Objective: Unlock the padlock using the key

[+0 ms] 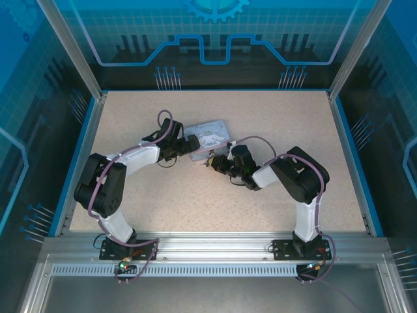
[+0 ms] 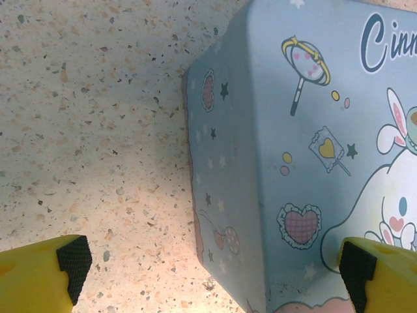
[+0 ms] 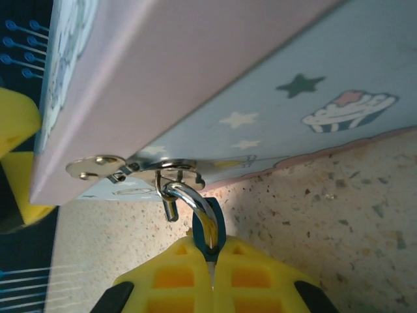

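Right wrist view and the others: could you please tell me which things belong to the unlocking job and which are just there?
Job in hand:
- padlock, pinched by the shut right gripper
- hasp that it hangs from
- tin
- left gripper, open astride the tin's corner

Just there:
- table
- backdrop

Padlock [image 3: 207,229]: you saw just shackle and a blue sliver, the body buried between the right gripper's [image 3: 212,264] fingers. Tin [image 2: 293,163]: cropped at the left wrist view's right edge.
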Controlling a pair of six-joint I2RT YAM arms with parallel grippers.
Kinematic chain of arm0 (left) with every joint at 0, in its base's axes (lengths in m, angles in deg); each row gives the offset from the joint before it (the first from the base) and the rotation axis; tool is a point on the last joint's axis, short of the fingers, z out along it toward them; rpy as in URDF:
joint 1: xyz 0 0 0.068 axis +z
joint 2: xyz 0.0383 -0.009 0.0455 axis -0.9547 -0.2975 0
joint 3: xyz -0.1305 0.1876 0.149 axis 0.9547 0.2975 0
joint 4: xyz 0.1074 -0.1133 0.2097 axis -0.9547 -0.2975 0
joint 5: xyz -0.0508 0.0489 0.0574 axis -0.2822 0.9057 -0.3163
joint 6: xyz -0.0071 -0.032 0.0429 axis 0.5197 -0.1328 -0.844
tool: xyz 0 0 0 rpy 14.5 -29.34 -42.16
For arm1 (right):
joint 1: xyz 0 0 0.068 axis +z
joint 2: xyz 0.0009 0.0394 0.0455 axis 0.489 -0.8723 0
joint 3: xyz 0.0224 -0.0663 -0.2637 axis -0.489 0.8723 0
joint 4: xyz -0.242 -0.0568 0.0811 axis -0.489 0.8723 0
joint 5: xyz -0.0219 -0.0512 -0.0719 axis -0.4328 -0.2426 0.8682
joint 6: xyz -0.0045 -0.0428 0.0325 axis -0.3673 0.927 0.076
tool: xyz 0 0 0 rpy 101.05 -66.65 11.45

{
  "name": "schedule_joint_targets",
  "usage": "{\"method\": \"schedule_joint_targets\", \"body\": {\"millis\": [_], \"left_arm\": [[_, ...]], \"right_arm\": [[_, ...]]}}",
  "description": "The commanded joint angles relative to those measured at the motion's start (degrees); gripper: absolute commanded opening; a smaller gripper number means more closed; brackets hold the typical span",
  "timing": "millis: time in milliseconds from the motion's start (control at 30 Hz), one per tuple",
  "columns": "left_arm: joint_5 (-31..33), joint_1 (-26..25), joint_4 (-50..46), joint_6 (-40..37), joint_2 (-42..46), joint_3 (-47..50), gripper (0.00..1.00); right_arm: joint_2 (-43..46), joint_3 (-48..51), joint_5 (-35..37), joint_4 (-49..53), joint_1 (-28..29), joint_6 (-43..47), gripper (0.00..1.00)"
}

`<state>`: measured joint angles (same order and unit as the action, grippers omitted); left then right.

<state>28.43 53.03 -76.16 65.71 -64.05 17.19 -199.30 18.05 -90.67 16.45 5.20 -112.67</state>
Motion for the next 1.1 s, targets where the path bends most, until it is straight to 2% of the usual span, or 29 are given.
{"method": "schedule_joint_targets", "body": {"millis": [0,567,667,800,1067], "left_arm": [[1.1,0.3,-1.7,-0.4,-1.2,-0.2,0.99],[1.7,0.3,-2.2,0.1,-2.9,1.2,0.98],[3.4,0.3,-3.9,-0.4,-3.7,0.7,0.97],[5.3,0.3,-5.1,-0.9,-5.2,0.4,0.96],[5.1,0.3,-4.0,-0.5,-6.4,1.9,0.95]], "right_arm": [[-1.1,1.5,0.1,-5.5,-1.2,-7.4,0.02],[-10.3,1.8,0.3,-22.4,-3.3,-27.5,0.0],[-9.5,2.0,0.0,-21.6,-3.8,-28.6,0.0],[-6.9,1.7,-0.4,-15.8,-4.4,-27.5,0.0],[-4.7,1.7,1.7,-10.3,-5.6,-27.3,0.0]]}}
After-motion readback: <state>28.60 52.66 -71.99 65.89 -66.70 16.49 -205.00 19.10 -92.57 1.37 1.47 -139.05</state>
